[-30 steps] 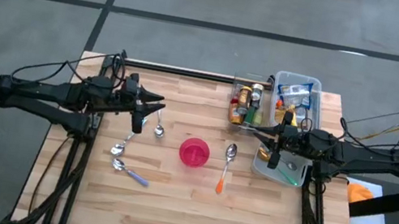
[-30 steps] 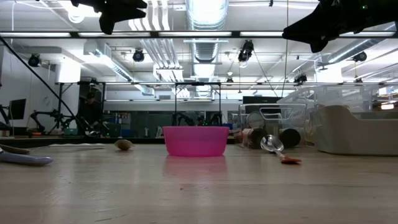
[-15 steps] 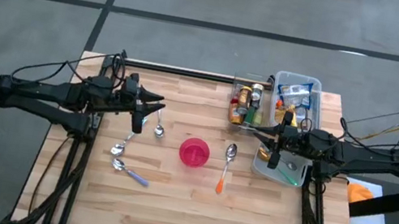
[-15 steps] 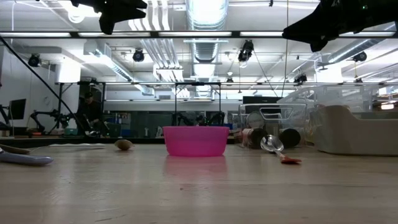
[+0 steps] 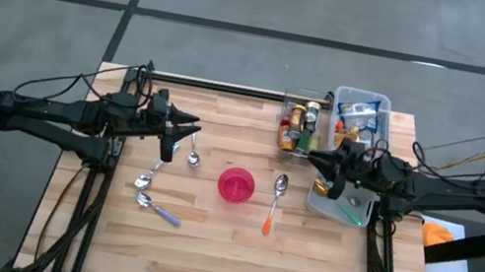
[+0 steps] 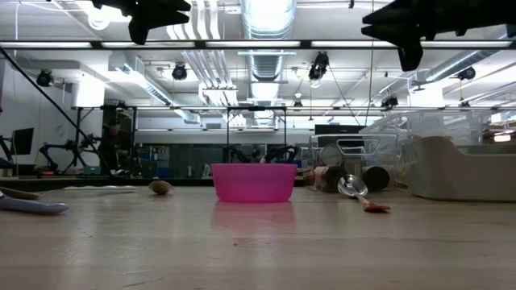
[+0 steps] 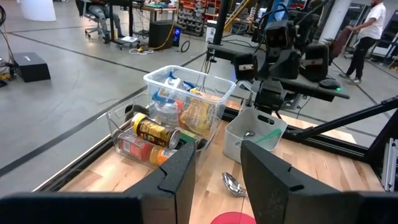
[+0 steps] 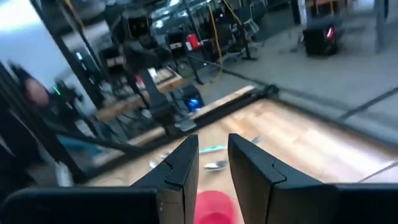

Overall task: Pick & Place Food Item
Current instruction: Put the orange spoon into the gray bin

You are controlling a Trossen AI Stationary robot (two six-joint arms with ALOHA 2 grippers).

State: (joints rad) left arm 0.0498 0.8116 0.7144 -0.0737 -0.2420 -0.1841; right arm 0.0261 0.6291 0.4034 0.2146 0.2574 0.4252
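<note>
High view: food-filled clear bin

Light butcher-block wood table: matt, planked grain. Round pink plastic bowl: smooth, slight sheen. Orange-handled metal spoon: glossy bowl, plastic handle. Clear plastic bin: transparent, glossy. Pale grey plastic tub: matt. Yellow-labelled tin can: shiny.
</note>
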